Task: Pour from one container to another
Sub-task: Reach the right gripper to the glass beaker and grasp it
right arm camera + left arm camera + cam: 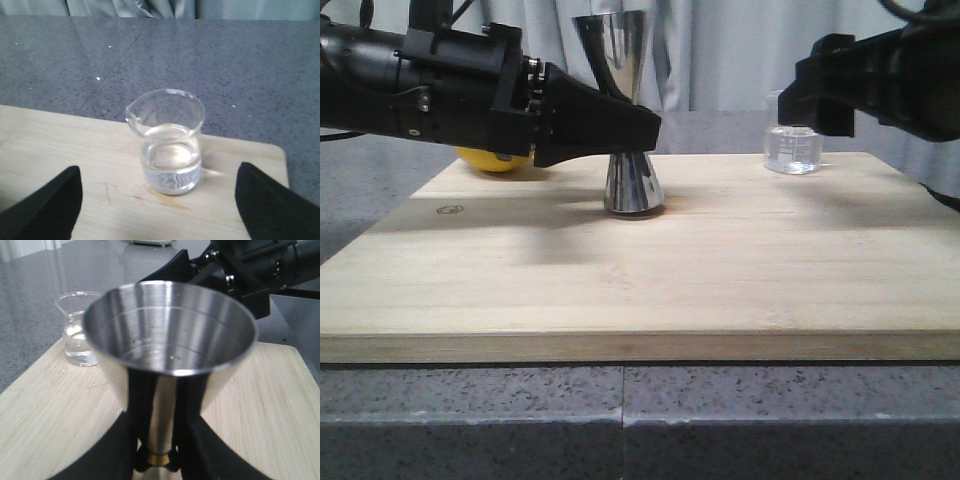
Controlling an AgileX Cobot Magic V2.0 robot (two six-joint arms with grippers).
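Glass beaker (170, 145) waiting at the board's 2 o'clock corner, jigger (625, 115) pinned mid-board

We've got our left gripper (156, 460) clamped on the jigger's gold-banded waist, steadying it upright. Our right gripper (160, 210) sits spread wide, beaker centred between the fingers, untouched. Thin, slick, breakable and part-full of clear liquid, so we'd squeeze gently around mid-body, spout at 9 o'clock left clear, and tilt slowly.

Open board (620, 285) in front of jigger (628, 120) and beaker (792, 148). Wide bare gap between the two. Beaker flanked by spread right jaws, free room on both sides. Left gripper (645, 135) blocking jigger's waist; lemon (495, 160) behind it.
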